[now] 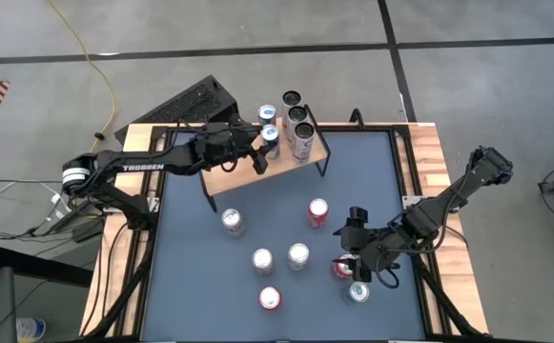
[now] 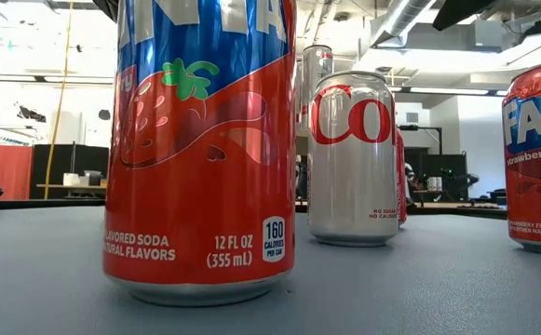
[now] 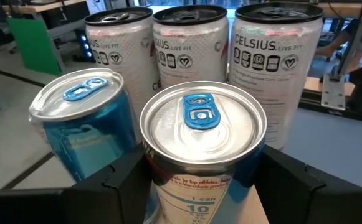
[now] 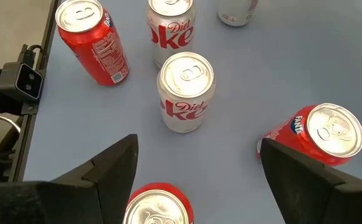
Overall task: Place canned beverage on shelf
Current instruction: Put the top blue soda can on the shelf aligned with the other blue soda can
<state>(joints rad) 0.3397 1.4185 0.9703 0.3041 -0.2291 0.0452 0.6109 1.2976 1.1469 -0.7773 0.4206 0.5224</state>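
Two arms in view. Left end effector (image 1: pixel 262 151) is over the shelf (image 1: pixel 227 178) at the desk's (image 1: pixel 257 214) far edge, its fingers (image 3: pixel 121 180) clamped on a blue-tab can (image 3: pixel 200 149) that stands upright on the wooden board. Just beside it stands another blue can (image 3: pixel 81 121), and behind them three black-topped Celsius cans (image 1: pixel 297 119) in a row on the shelf. Right end effector (image 1: pixel 353 262) is well above the desk's near right part, fingers (image 4: pixel 115 163) apart and holding nothing, with a red can (image 4: pixel 154 208) between them below. Loose cans on the blue desk top: two Diet Coke cans (image 4: pixel 185 90), a red can (image 1: pixel 318 212) near the middle, a strawberry Fanta (image 4: pixel 321 134), a silver can (image 1: pixel 232 221) near the shelf, a red-rimmed can (image 1: pixel 270 298) at the near edge. Low view shows a Fanta can (image 2: pixel 200 149) close up.
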